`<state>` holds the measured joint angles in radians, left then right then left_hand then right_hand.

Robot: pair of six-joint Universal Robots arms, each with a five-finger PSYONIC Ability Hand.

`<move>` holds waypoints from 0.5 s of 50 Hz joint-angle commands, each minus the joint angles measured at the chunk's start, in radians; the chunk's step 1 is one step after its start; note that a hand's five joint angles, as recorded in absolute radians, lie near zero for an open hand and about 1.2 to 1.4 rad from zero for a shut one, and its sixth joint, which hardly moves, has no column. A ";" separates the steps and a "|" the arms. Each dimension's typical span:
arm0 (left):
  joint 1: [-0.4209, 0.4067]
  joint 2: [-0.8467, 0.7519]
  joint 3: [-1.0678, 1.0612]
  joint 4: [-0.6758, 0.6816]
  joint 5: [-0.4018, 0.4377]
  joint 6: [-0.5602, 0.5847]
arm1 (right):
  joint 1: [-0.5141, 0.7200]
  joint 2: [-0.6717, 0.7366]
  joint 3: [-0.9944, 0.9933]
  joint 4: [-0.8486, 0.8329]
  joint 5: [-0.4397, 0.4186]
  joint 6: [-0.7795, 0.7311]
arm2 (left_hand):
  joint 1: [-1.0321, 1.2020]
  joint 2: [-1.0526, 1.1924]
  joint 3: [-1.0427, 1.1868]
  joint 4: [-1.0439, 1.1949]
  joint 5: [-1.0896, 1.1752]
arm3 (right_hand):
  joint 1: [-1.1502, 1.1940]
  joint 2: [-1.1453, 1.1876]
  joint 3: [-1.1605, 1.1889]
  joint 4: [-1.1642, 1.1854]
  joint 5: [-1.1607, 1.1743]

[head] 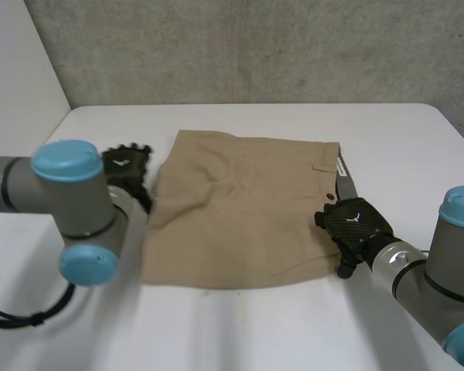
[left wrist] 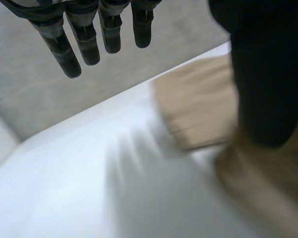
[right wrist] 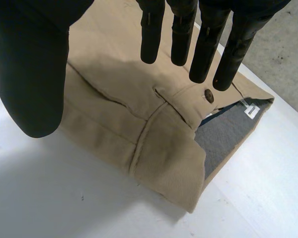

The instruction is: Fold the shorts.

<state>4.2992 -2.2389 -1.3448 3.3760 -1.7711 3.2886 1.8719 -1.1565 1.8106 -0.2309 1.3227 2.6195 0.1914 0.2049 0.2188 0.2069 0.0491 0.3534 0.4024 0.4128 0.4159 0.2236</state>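
Note:
The tan shorts (head: 240, 209) lie flat, folded over, in the middle of the white table (head: 240, 332). My left hand (head: 127, 166) hovers open just beside their left edge; in its wrist view its straight fingers (left wrist: 84, 39) show against the grey wall, with the shorts (left wrist: 203, 104) under the thumb's side. At the right edge, by the waistband, my right hand (head: 354, 224) is open too. In the right wrist view its fingers (right wrist: 198, 44) and thumb stand apart above the waistband's button (right wrist: 208, 95) and the grey lining (right wrist: 223, 134), holding nothing.
A grey concrete wall (head: 255, 46) rises behind the table's far edge. Bare table surrounds the shorts on all sides, widest in front. The left arm's wrist joints stand over the table's left part.

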 commanded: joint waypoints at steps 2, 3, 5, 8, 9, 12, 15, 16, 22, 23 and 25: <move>0.089 -0.036 0.055 0.054 -0.021 0.069 | 0.007 -0.002 0.009 -0.002 0.001 -0.001 | 0.002 -0.012 -0.026 -0.014 -0.031 | 0.151 0.102 0.092 0.089 0.107; 0.091 -0.034 0.055 0.065 -0.021 0.071 | 0.007 -0.002 0.009 -0.002 0.001 -0.001 | -0.001 -0.015 -0.029 -0.017 -0.034 | 0.151 0.102 0.092 0.089 0.107; 0.093 -0.031 0.047 0.085 -0.018 0.074 | 0.007 -0.003 0.010 -0.002 0.001 -0.001 | 0.002 -0.012 -0.026 -0.014 -0.031 | 0.151 0.102 0.092 0.089 0.107; 0.091 -0.031 0.039 0.085 -0.007 0.072 | 0.006 -0.005 0.013 -0.002 0.001 -0.002 | -0.001 -0.015 -0.029 -0.017 -0.034 | 0.151 0.102 0.092 0.089 0.107; 0.085 -0.028 0.032 0.083 0.010 0.072 | 0.006 -0.005 0.013 -0.002 0.001 -0.003 | -0.001 -0.015 -0.029 -0.017 -0.034 | 0.151 0.102 0.092 0.089 0.107; 0.079 0.002 0.006 0.069 0.042 0.063 | 0.000 -0.008 0.015 -0.002 -0.005 -0.006 | -0.001 -0.015 -0.029 -0.017 -0.034 | 0.151 0.102 0.092 0.089 0.107; 0.074 0.074 -0.039 0.042 0.068 0.057 | -0.005 -0.015 0.013 -0.001 -0.016 -0.007 | -0.001 -0.015 -0.029 -0.017 -0.034 | 0.151 0.102 0.092 0.089 0.107; 0.065 0.125 -0.077 0.022 0.087 0.049 | -0.005 -0.017 0.012 -0.001 -0.016 -0.007 | 0.004 -0.009 -0.023 -0.011 -0.028 | 0.154 0.105 0.095 0.092 0.110; 0.007 0.300 -0.227 -0.023 0.166 0.023 | -0.019 -0.022 0.010 0.015 -0.016 -0.053 | 0.031 0.017 0.003 0.015 -0.001 | 0.216 0.167 0.157 0.154 0.171; -0.001 0.321 -0.249 -0.026 0.176 0.023 | -0.028 -0.023 0.015 0.018 -0.016 -0.080 | 0.031 0.017 0.003 0.015 -0.001 | 0.216 0.167 0.157 0.154 0.171; -0.022 0.401 -0.333 -0.029 0.206 0.026 | -0.034 -0.022 0.019 0.021 -0.014 -0.105 | 0.048 0.035 0.021 0.033 0.016 | 0.216 0.167 0.157 0.154 0.171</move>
<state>4.3375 -2.0411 -1.4858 3.3796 -1.6485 3.3244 1.8614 -1.1753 1.8212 -0.2234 1.3073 2.5932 0.1928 0.2050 0.2189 0.2069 0.0492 0.4062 0.4695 0.4747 0.4779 0.2792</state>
